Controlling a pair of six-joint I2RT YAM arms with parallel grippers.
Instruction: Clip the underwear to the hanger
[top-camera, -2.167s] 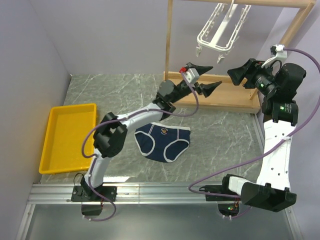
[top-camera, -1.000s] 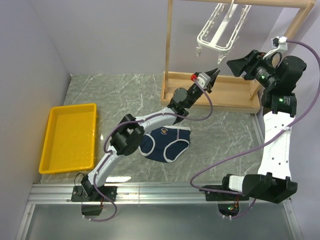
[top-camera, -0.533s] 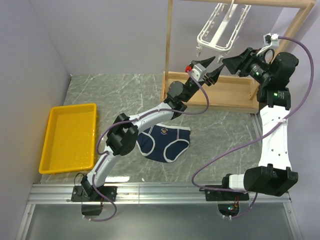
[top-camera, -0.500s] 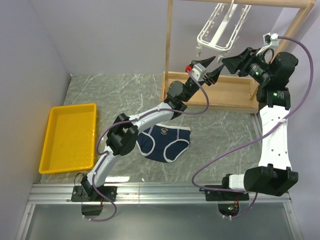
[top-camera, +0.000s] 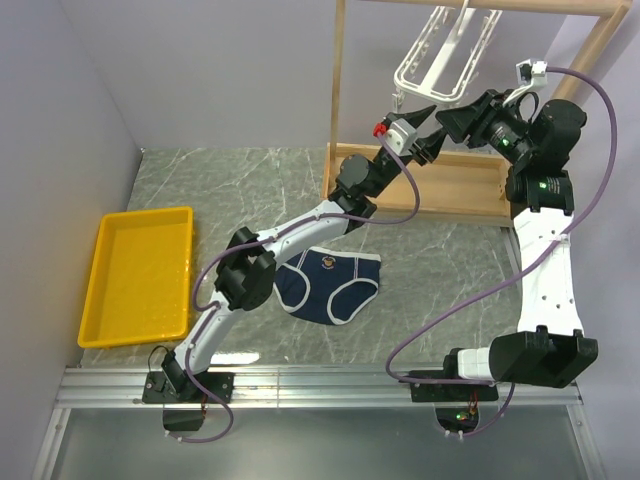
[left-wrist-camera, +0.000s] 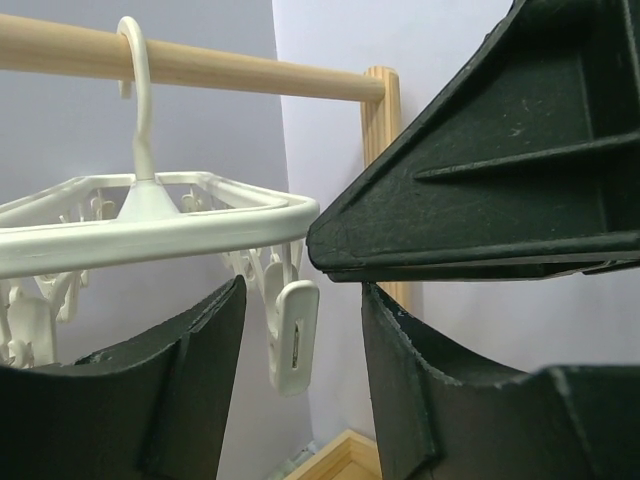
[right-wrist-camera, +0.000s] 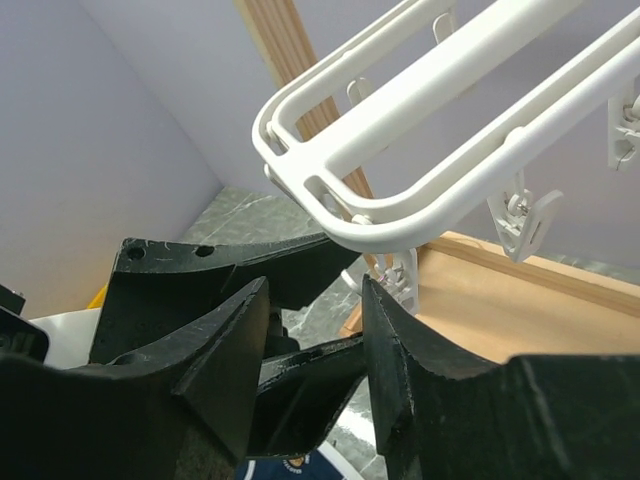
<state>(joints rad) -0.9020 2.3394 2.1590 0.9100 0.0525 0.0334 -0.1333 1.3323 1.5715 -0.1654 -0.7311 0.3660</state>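
The navy underwear (top-camera: 328, 285) lies flat on the marble table, held by nothing; a sliver shows in the right wrist view (right-wrist-camera: 290, 468). The white hanger (top-camera: 440, 60) hangs by its hook from the wooden rod. My left gripper (top-camera: 437, 122) is open, raised under the hanger's near corner. In the left wrist view a dangling clip (left-wrist-camera: 288, 335) hangs between its open fingers (left-wrist-camera: 130, 400), untouched. My right gripper (top-camera: 455, 120) is open, close beside the left one. In its wrist view the hanger frame (right-wrist-camera: 420, 120) is just above its fingers (right-wrist-camera: 420, 350), and a clip (right-wrist-camera: 402, 277) hangs beside them.
A yellow tray (top-camera: 135, 275) sits at the table's left. The light wooden rack has an upright post (top-camera: 337, 90) and a base board (top-camera: 455, 190) under the hanger. Walls close in at the left and back. The two grippers almost touch.
My left gripper has risen from above the table to the hanger's near corner clip. My right gripper has moved up and left to meet it. The underwear has not moved.
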